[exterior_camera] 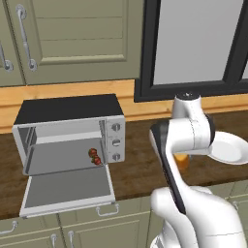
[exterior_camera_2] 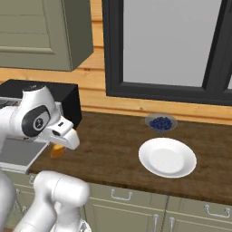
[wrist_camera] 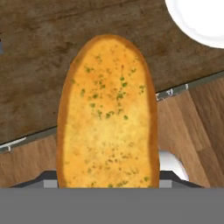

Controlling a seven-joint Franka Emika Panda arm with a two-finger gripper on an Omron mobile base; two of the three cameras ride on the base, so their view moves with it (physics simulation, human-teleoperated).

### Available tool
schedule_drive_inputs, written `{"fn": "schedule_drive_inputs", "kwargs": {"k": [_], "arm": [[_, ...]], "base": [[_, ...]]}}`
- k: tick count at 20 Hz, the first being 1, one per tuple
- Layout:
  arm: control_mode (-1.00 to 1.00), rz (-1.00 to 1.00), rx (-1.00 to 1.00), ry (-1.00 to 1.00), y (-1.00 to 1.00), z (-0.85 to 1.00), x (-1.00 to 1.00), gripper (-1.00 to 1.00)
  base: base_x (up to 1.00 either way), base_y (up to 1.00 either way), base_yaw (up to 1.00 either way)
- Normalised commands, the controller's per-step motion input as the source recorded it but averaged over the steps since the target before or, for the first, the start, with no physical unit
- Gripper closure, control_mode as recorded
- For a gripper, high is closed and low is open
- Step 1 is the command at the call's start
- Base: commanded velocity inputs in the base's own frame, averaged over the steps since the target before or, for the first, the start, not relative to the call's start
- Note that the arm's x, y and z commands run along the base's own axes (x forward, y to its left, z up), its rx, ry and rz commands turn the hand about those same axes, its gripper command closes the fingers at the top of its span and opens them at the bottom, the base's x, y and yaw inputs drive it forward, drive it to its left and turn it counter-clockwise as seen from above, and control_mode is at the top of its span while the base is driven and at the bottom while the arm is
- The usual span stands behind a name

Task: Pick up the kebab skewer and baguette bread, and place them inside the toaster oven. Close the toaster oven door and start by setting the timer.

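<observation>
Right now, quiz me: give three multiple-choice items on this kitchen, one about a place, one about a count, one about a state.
1. Where is the kebab skewer?
A. On the white plate
B. Inside the toaster oven
C. In the berry bowl

2. How many round knobs show on the toaster oven?
A. One
B. Three
C. Five

3. What state is the toaster oven door in?
A. Dropped open
B. Shut
C. Taken off

Answers:
1 B: the red-brown chunks sit on the oven floor near its right wall.
2 B: three knobs run down the right side of its front.
3 A: the door lies flat in front of the open cavity.
</observation>
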Motion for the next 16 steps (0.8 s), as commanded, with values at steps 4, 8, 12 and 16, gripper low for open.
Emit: {"fn": "schedule_drive_inputs", "kwargs": {"k": [4,8,12,16], "arm": [[-1.00,0.00,0.00,0.00,1.00,0.00,0.20,1.00],[-1.00,0.05,0.01,0.01,1.00,0.00,0.41,1.00],[-1.00,0.07,0.02,0.03,1.00,0.00,0.54,1.00],[-1.00,0.05,0.02,0.07,1.00,0.00,0.60,1.00]], "base": [[0.00,0.00,0.00],[0.00,0.00,0.00],[0.00,0.00,0.00],[0.00,0.00,0.00]]}}
